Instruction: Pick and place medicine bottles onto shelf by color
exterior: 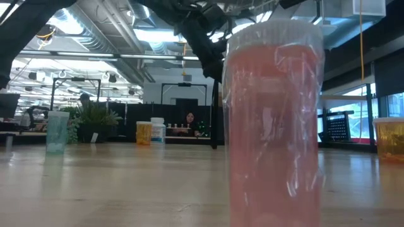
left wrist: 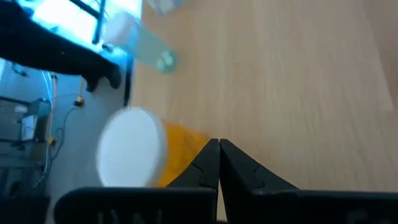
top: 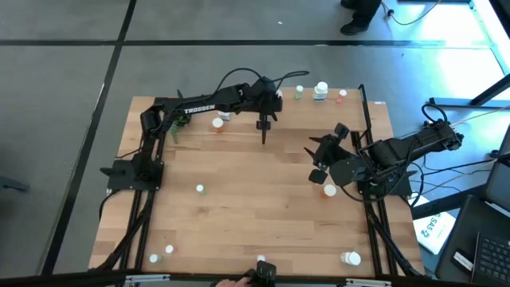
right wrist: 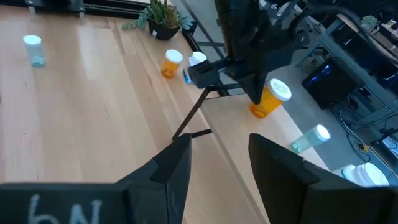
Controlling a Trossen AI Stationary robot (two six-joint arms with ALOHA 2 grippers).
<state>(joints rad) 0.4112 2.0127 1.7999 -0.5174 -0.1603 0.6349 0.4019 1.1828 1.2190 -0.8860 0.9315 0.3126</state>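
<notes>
My left gripper [top: 264, 139] reaches over the far middle of the table, fingers shut and empty, pointing down with the tips well above the tabletop; it also shows in its own wrist view [left wrist: 219, 149] and in the right wrist view [right wrist: 179, 132]. An orange bottle with a white cap [left wrist: 134, 155] stands just beside it, apart from the fingers. My right gripper [top: 319, 159] [right wrist: 217, 155] is open and empty at the right middle. An orange bottle [top: 330, 190] stands by it. A raised wooden shelf stands along the far side of the table.
Other bottles stand about the table: orange [top: 217, 123] and white [top: 225, 115] at the far left, green [top: 300, 93], white [top: 321, 90] and red [top: 343, 94] along the far edge, green [top: 199, 189] in the middle. A pinkish-red bottle [exterior: 271, 126] stands right before the low camera. A potted plant [right wrist: 163, 15] stands at the far left.
</notes>
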